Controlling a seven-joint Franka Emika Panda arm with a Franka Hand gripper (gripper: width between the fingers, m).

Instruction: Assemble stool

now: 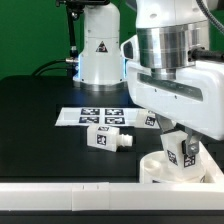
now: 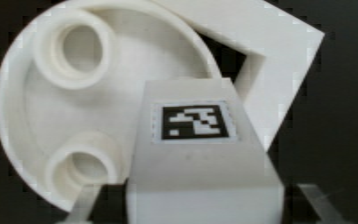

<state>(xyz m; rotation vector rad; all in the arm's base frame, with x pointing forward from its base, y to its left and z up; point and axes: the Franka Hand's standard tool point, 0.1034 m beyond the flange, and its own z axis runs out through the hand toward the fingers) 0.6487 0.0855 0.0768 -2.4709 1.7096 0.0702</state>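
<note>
Exterior view puts your gripper (image 1: 178, 140) at four o'clock, clamped on a stubby white leg (image 1: 181, 154) that hangs just over the round seat (image 1: 150, 170). You cannot tell whether leg and seat already touch. Wrist view agrees: the fingers (image 2: 98, 200) press on both flanks of the leg, and the seat's sockets (image 2: 78, 45) lie beyond it. A second leg (image 1: 108, 138) lies loose near the centre, just at six o'clock from the marker board (image 1: 98, 115).

Treat these parts as light, stiff, smooth plastic. They likely won't flex, but a leg could slip or twist between the pads. Grip across the flat sides and hold the block square to its socket.
</note>
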